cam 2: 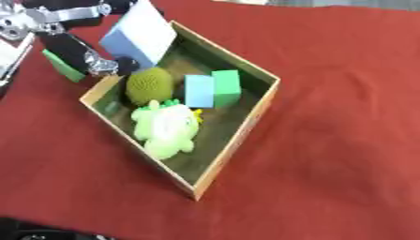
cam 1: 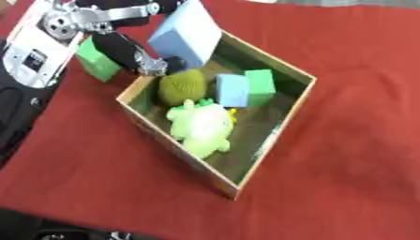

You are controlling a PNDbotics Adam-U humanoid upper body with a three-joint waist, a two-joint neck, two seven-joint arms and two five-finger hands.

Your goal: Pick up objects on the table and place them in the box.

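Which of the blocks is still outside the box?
The green block on the red cloth, left of the box, behind the robot's left hand. The smaller green block and small blue block lie inside.

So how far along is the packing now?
Done: the box already holds a light green plush toy, an olive knitted ball, a small blue block and a green block. In hand: the left hand holds a large light blue block over the box's far corner. Left: a green block outside.
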